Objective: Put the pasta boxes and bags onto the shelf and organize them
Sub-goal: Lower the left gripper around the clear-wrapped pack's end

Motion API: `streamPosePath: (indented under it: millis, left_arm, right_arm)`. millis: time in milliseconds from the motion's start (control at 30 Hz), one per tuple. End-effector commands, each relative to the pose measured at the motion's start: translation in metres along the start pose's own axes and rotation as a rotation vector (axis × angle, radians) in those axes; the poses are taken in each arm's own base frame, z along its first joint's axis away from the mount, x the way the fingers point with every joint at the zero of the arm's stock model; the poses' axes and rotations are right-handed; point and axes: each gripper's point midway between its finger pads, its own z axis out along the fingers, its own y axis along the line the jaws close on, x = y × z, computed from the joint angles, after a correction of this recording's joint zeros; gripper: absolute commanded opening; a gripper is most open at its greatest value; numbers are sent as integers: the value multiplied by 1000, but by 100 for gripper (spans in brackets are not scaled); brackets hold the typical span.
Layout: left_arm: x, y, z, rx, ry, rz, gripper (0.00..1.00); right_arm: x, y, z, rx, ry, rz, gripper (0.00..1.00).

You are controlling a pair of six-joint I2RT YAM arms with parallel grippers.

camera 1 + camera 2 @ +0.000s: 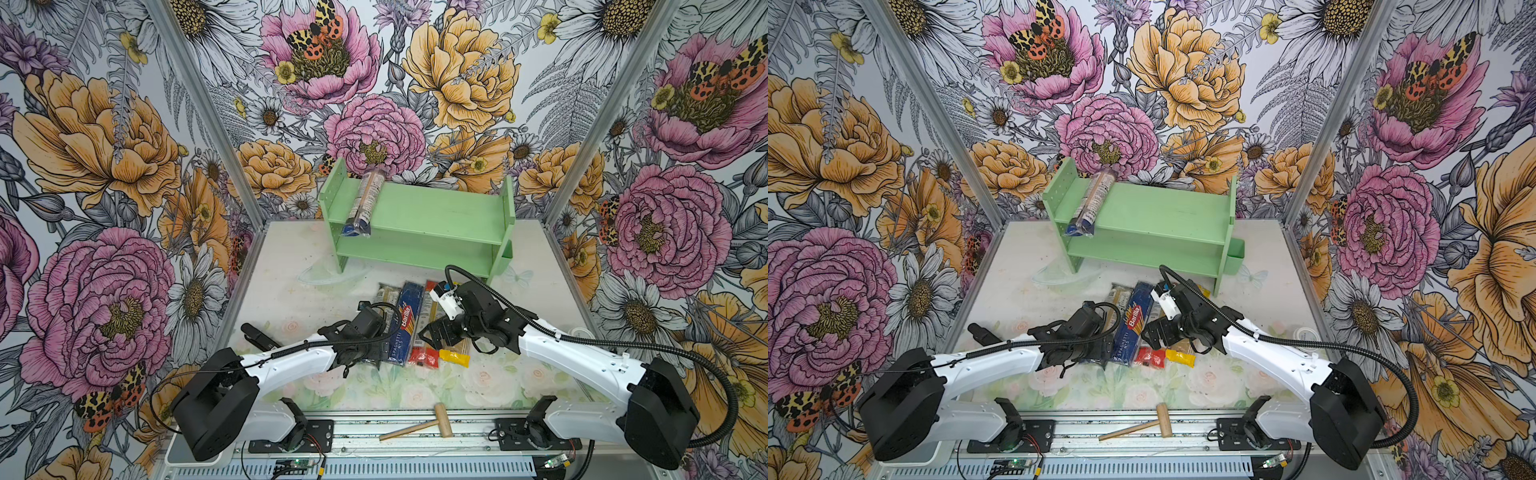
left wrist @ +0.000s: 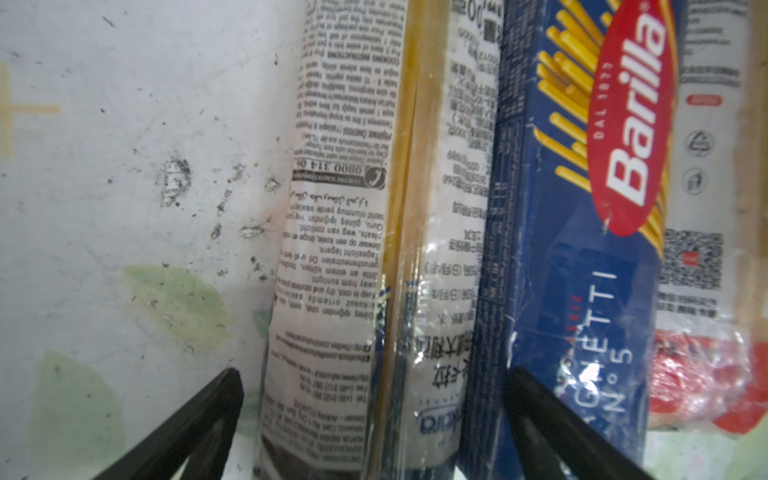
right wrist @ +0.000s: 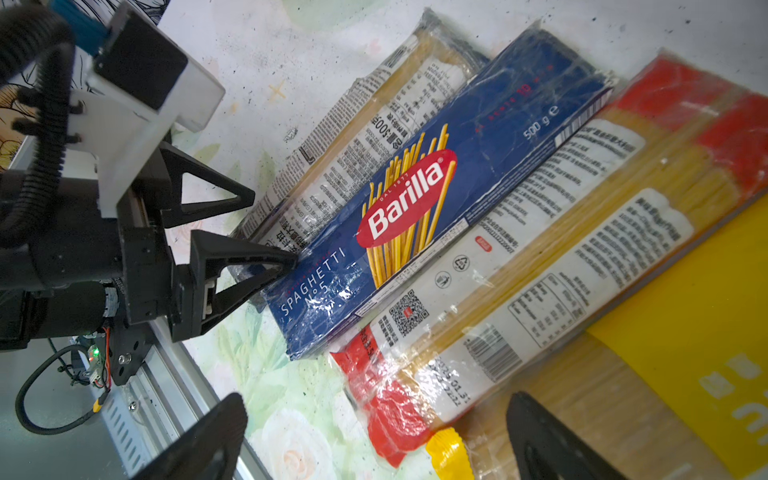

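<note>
The table [image 1: 291, 299] bears a shelf [image 1: 436, 216] and pasta packs [image 1: 405, 324].

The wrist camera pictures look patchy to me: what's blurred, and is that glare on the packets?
Left wrist view: soft throughout, the Barilla box lettering readable but smeared, white glints on the clear bag beside it. Right wrist view: sharper mid-frame, with glare streaks on the red-ended bag and its wrinkled wrap; the yellow bag at the edge goes soft.
</note>
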Motion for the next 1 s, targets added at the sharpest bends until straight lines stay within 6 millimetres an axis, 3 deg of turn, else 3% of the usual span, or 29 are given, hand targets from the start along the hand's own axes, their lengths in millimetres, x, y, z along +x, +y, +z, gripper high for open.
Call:
streamPosePath:
  millis: [0, 333, 633, 767, 967]
  left_arm:
    - [-6, -4, 1, 0, -21, -13, 99]
    - [-1, 2, 9, -46, 5, -2, 99]
    - [-10, 11, -2, -72, -27, -14, 99]
    - [-14, 1, -8, -16, -28, -17, 99]
    - [-15, 4, -10, -25, -25, -20, 99]
  right_arm:
    - [-4, 2, -8, -13, -36, -13, 100]
    - [-2, -3, -7, -3, -30, -5, 100]
    - [-1, -6, -4, -1, -21, -1, 99]
    - [-2, -4, -4, -9, -19, -3, 99]
    - [-5, -4, -3, -10, -20, -3, 100]
